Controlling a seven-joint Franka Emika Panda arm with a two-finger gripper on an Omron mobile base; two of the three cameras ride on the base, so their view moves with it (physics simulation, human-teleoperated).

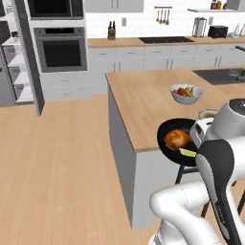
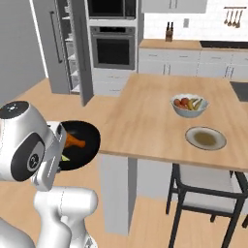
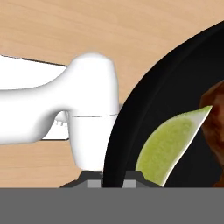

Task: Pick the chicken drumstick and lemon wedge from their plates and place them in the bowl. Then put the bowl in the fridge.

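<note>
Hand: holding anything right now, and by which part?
Yes. The hand grips the black bowl by its rim, one finger on each side of the edge. The chicken drumstick and lemon wedge lie inside it.

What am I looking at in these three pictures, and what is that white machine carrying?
It is a rendered kitchen with a white robot arm on a driving base. Two pictures come from cameras on the base, behind the arm to its left and right. The third comes from a camera on the hand, looking along its fingers.

The fingers grip the rim of a round shallow black bowl, held in the air beside the wooden island counter. In the bowl lie a glossy orange-brown chicken drumstick and a small pale yellow-green lemon wedge.

On the counter stand a white bowl of fruit and a grey plate with a brownish centre. The tall grey fridge stands open at the back.
</note>
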